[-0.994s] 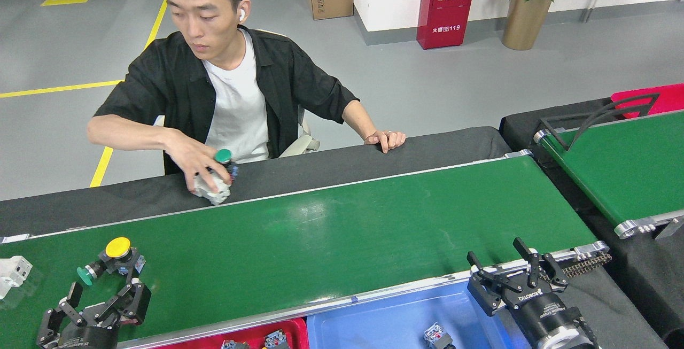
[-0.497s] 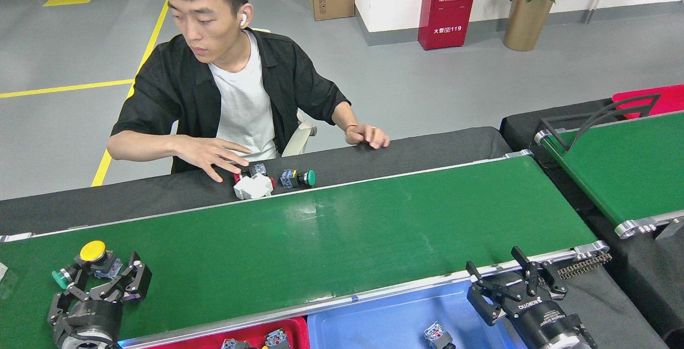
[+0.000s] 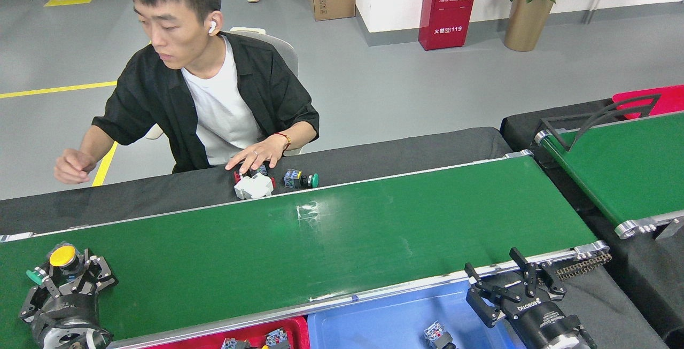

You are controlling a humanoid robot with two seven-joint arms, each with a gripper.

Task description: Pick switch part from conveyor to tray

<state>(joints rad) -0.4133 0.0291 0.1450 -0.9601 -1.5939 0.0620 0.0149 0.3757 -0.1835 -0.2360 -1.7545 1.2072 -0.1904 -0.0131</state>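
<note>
At conveyor (image 3: 320, 242) left end, left claw (image 3: 67, 274) encloses yellow-capped switch part (image 3: 63, 256).

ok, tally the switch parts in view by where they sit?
On the conveyor: 2, the yellow-capped switch part at the left gripper and a green-capped one beside it
On the black ledge: 3
In the red tray: 2
In the blue tray: 1
Total: 8
</note>
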